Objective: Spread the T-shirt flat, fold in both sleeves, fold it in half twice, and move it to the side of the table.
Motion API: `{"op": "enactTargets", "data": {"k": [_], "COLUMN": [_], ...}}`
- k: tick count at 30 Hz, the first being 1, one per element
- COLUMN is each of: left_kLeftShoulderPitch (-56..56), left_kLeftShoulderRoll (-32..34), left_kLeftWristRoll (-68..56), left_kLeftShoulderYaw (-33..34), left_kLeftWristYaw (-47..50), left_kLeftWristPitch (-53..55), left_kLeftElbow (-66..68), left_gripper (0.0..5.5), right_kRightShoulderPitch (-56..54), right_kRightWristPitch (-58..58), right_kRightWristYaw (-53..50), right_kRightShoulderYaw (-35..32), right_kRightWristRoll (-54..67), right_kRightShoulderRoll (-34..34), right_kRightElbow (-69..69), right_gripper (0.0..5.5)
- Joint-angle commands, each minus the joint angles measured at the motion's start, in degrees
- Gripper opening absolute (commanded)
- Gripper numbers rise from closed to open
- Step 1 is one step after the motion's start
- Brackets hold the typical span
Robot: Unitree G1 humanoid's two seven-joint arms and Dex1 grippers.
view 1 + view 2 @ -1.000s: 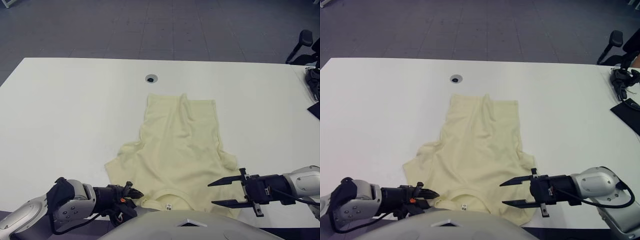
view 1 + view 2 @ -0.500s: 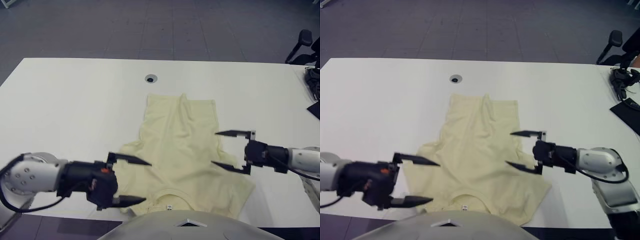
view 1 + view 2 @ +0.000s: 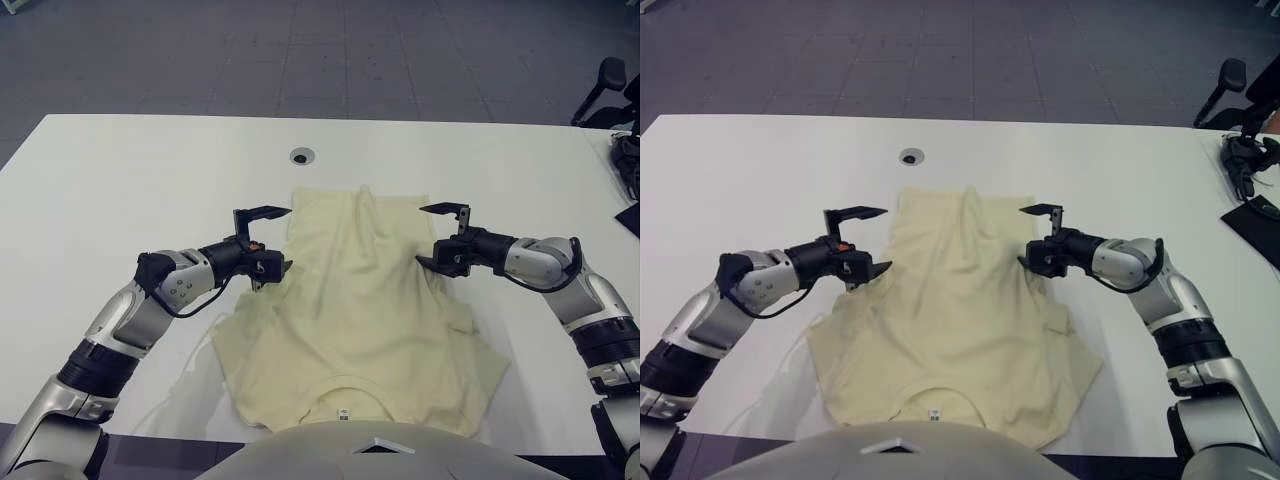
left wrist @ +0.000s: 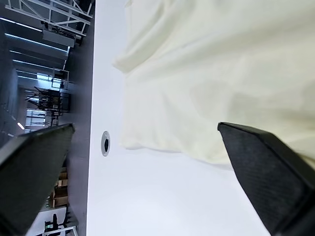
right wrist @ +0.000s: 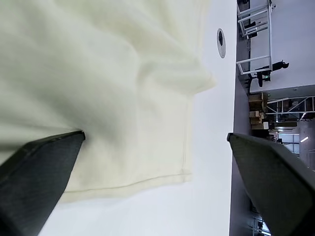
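A pale yellow T-shirt (image 3: 360, 310) lies on the white table (image 3: 150, 180), collar toward me and hem at the far end, with a raised crease running down its far half. My left gripper (image 3: 285, 238) stands open at the shirt's left edge near the hem, with nothing between its fingers. At the right edge, level with it, my right gripper (image 3: 422, 236) is also open, its lower finger close over the cloth. The left wrist view shows the T-shirt's hem corner (image 4: 197, 73) between the dark fingers (image 4: 266, 167). In the right wrist view the cloth (image 5: 98, 73) fills only part of the gap.
A round cable grommet (image 3: 302, 156) sits in the table just beyond the hem. Black cables and gear (image 3: 1243, 160) and a flat black item (image 3: 1255, 225) lie at the table's far right edge. Bare table stretches to the left and right of the shirt.
Both grippers moved from the table's near edge up along the shirt's sides to its far half. The left gripper went from shut to open. The shirt's near part now lies wider.
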Motion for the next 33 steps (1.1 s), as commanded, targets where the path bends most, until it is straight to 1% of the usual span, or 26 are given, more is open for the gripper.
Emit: {"op": "enactTargets", "data": {"k": [1, 6, 8, 12, 15, 17, 19, 21, 24, 25, 27, 29, 31, 33], "left_kLeftShoulderPitch": [-1.6, -2.9, -4.0, -6.3, -8.8, -9.5, -9.2, -7.8, 0.9, 5.8, 14.3, 20.6, 26.6, 35.2], "left_kLeftShoulderRoll": [-1.7, -3.6, -4.4, -5.5, -6.9, -6.6, -5.2, -4.2, -5.9, -7.6, -11.7, -20.0, -28.8, -36.1], "left_kLeftWristRoll": [2.3, 4.1, 5.6, 6.5, 6.5, 6.9, 6.3, 4.6, -1.4, -4.0, -8.1, -15.4, -23.5, -30.6], "left_kLeftShoulderYaw": [-0.8, -1.8, -2.5, -2.3, -0.6, 0.2, 2.2, 5.5, 14.0, 17.0, 21.1, 24.1, 24.6, 22.6], "left_kLeftWristYaw": [1.7, 2.7, 3.1, 4.5, 7.7, 9.3, 9.9, 10.6, 12.0, 12.6, 14.1, 18.9, 23.4, 26.4], "left_kLeftWristPitch": [-2.0, -2.8, -2.9, -3.0, -3.2, -3.5, -3.2, -2.2, 2.9, 5.6, 10.9, 17.2, 23.4, 27.7], "left_kLeftElbow": [5.7, 10.8, 13.0, 14.9, 17.0, 16.9, 14.4, 10.5, -1.8, -7.7, -18.0, -26.3, -31.2, -34.1], "left_gripper": [5.39, 5.39, 5.39, 5.39, 5.39, 5.39, 5.39, 5.39, 5.39, 5.39, 5.39, 5.39, 5.39, 5.39], "right_kRightShoulderPitch": [-3.2, -6.4, -6.3, -4.7, -3.2, -2.9, -2.5, -1.8, 1.3, 2.5, 4.4, 6.7, 9.7, 11.9], "right_kRightWristPitch": [0.2, -0.1, -0.8, -1.2, 0.0, 1.4, 2.7, 3.5, 4.1, 4.3, 4.2, 4.5, 5.2, 5.6], "right_kRightWristYaw": [-4.6, -9.9, -9.5, -8.3, -10.3, -12.2, -14.9, -17.8, -22.5, -23.2, -24.6, -25.6, -25.6, -24.8], "right_kRightShoulderYaw": [2.5, 2.6, 2.6, 1.3, -1.0, -3.0, -5.8, -9.1, -15.0, -16.3, -18.2, -20.5, -22.3, -22.6], "right_kRightWristRoll": [-6.9, -8.3, -6.8, -2.7, -0.3, 0.3, 0.7, 2.0, 6.7, 8.5, 10.6, 13.0, 15.9, 18.0], "right_kRightShoulderRoll": [-1.3, -0.9, -0.3, 0.5, 0.9, 0.9, 0.7, 1.0, 3.4, 4.5, 5.9, 7.0, 8.2, 9.4], "right_kRightElbow": [9.5, 14.0, 14.0, 11.5, 8.2, 5.6, 2.2, -1.1, -7.4, -9.5, -11.8, -13.6, -15.7, -16.8], "right_gripper": [5.4, 5.4, 5.4, 5.4, 5.4, 5.4, 5.4, 5.4, 5.4, 5.4, 5.4, 5.4, 5.4, 5.4]}}
